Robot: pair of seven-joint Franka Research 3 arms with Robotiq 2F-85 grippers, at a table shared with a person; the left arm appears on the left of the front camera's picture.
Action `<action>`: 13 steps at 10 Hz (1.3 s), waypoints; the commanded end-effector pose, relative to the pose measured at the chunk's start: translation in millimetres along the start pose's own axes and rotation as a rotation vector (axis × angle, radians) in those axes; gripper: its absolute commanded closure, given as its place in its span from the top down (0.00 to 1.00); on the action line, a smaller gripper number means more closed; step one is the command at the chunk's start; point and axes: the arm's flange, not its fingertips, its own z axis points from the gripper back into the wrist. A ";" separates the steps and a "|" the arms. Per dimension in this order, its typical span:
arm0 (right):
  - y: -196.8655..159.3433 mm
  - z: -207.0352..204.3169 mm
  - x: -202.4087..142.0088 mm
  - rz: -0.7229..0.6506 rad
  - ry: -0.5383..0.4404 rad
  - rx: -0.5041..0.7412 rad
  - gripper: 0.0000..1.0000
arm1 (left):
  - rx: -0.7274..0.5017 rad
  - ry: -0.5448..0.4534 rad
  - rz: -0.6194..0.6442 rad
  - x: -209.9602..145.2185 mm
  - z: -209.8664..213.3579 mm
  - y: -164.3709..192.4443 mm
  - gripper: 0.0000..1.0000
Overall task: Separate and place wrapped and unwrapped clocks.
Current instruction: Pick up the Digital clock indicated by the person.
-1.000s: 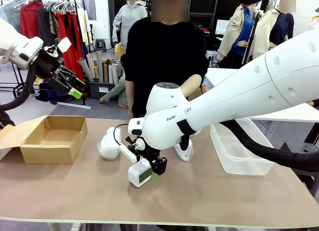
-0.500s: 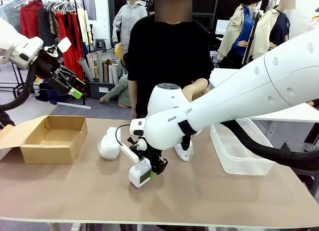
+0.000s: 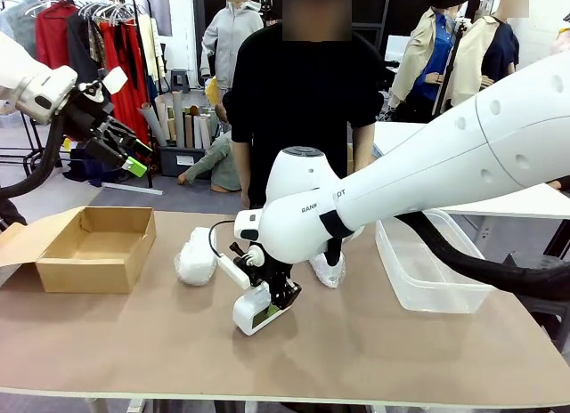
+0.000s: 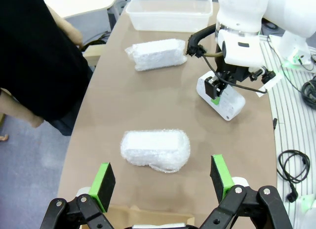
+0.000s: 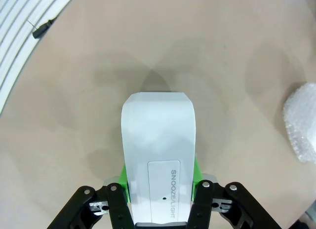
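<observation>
The robot's white, smooth-shelled right arm (image 3: 463, 155) carries dark lettering, apparently a partly hidden maker's name, beside a black band (image 3: 331, 226). A thick black hose (image 3: 463, 262) trails beneath it, and a thin black cable (image 4: 197, 39) loops at the wrist. The right gripper (image 3: 272, 297) and left gripper (image 4: 163, 178) are black jointed linkages with silver screws and bright green pads (image 4: 104, 182). The person (image 3: 298, 101) wears a black top.

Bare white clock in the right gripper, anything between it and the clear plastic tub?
Nothing squarely. A crinkly white wrapped bundle lies beside the path to the clear plastic tub, on the person's side.
</observation>
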 end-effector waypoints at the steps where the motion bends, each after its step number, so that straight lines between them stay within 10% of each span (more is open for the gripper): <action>1: 5.1 51.7 8.5 -0.059 -0.090 0.002 0.00 | 0.004 -0.005 0.006 1.2 1.8 0.2 1.00; 5: 10.6 156.8 33.4 -0.298 -0.229 -0.018 0.00 | 0.004 -0.005 0.006 1.2 1.8 0.2 1.00; 13: -3.6 314.2 33.3 -0.556 -0.115 -0.145 0.00 | 0.004 -0.005 0.006 1.2 1.8 0.2 1.00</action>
